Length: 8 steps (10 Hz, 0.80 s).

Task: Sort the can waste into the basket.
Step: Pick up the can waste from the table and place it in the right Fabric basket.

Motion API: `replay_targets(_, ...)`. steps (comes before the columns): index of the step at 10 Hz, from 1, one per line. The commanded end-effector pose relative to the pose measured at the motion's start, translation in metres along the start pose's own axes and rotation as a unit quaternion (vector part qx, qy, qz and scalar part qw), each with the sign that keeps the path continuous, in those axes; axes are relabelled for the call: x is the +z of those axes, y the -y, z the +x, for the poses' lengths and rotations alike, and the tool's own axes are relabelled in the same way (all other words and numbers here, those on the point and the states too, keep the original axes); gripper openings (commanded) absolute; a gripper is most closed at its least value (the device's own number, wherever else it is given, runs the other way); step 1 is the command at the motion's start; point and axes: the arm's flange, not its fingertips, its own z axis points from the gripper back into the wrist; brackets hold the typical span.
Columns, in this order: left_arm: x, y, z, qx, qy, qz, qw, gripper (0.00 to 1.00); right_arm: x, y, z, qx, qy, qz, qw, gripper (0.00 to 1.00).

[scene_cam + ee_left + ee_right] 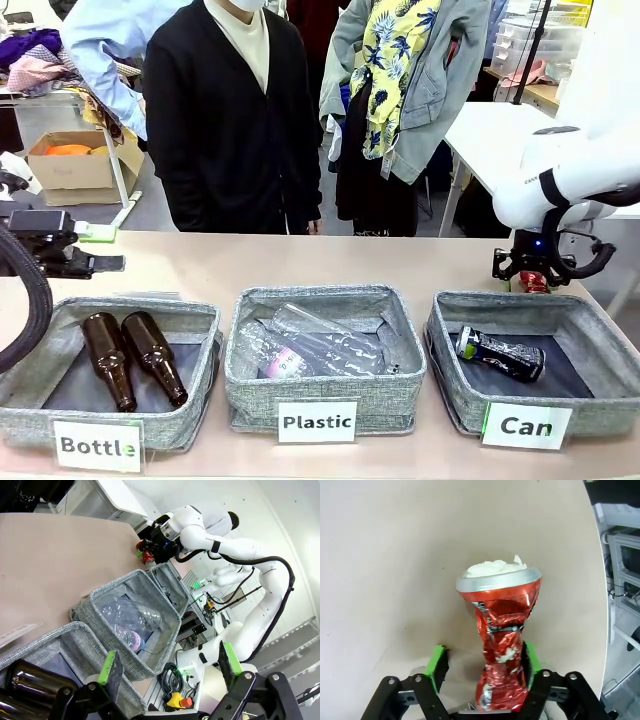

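A crushed shiny red can (502, 630) lies on the table behind the far right corner of the grey "Can" basket (600, 400). My right gripper (484, 657) is down around it, jaws still apart: the right pad (530, 657) touches the can and a gap shows at the left pad (437, 665). In the front view the red can (533, 282) peeks out under the right gripper (535, 270). A black can (500, 355) lies in the basket. My left gripper (169, 661) hangs open and holds nothing, above the left end of the table (105, 248).
The "Plastic" bin (330, 400) in the middle holds clear bottles, and the "Bottle" bin (30, 420) on the left holds two brown glass bottles. A person in a black cardigan (230, 120) stands at the far side. Bare tabletop stretches behind the bins.
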Motion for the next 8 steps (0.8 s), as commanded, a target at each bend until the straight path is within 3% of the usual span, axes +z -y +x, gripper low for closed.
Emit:
replay_targets(1,0.0022,0.003,-0.0047,-0.003,-0.005,-0.003,1.0,1.0,-0.0004,0.0001,-0.0067,0.0,-0.005,0.007,1.0,0.0)
replay_targets(4,0.0022,0.003,-0.0047,-0.003,-0.005,-0.003,1.0,1.0,-0.0008,-0.0021,-0.007,0.007,-0.006,0.011,1.0,0.03)
replay_targets(8,0.0022,0.003,-0.0047,-0.003,-0.005,-0.003,1.0,1.0,-0.0001,-0.005,-0.0084,0.016,-0.005,0.011,1.0,0.0)
